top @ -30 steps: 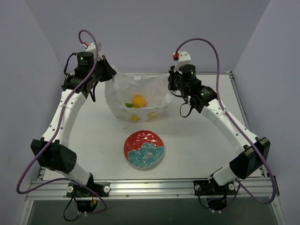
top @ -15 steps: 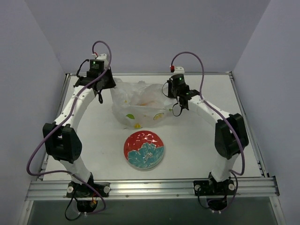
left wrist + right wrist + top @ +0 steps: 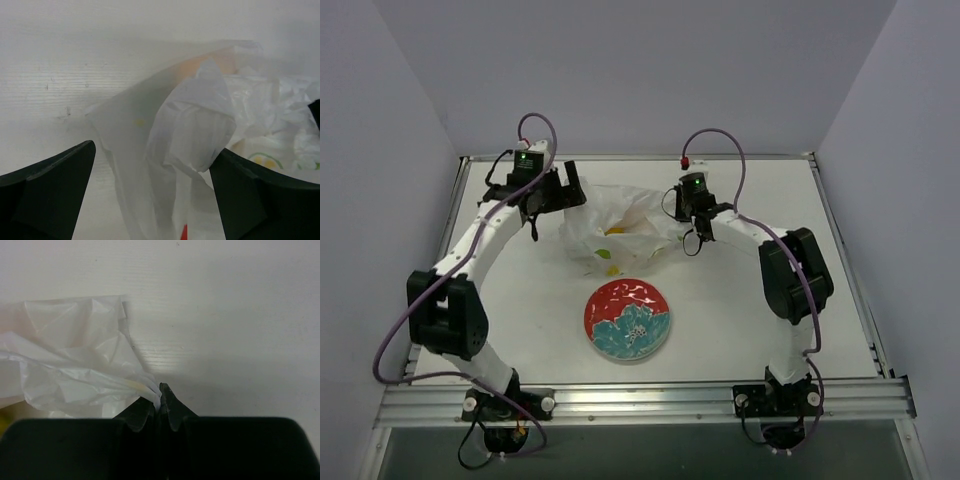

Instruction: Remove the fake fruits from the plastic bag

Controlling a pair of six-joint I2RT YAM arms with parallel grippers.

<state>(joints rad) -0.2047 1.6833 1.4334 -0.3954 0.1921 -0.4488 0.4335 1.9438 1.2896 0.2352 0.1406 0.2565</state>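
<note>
The plastic bag lies slumped on the table at the back, between my two grippers. Fake fruits show through its film: a yellow one, a green piece and a yellowish one. My left gripper stands open at the bag's left edge. In the left wrist view a loose fold of the bag lies between the wide-open left gripper, and an orange fruit glows through the film. My right gripper is shut on a pinch of the bag's rim low over the table.
A red and teal floral plate sits in front of the bag, nearer the arm bases. The white table ends in a raised frame on all sides, and grey walls stand behind and beside it.
Both arms came down and the bag, held up before, sank onto the table. The left gripper opened and let go of the bag's left edge. The right gripper keeps its hold.
</note>
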